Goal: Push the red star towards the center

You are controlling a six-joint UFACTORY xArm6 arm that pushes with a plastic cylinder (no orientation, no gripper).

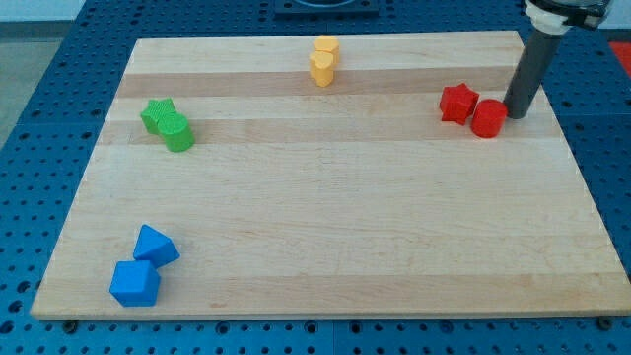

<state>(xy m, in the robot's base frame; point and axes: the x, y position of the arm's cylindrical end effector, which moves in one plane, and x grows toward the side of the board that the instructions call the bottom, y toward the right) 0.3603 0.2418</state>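
My tip (515,114) at view's right, near desk (325,237) top edge, touching right side of red cylinder (488,118). Red star (457,103) just left of cylinder, touching it, well apart from desk centre. No fingers on rod, so no state to tell.
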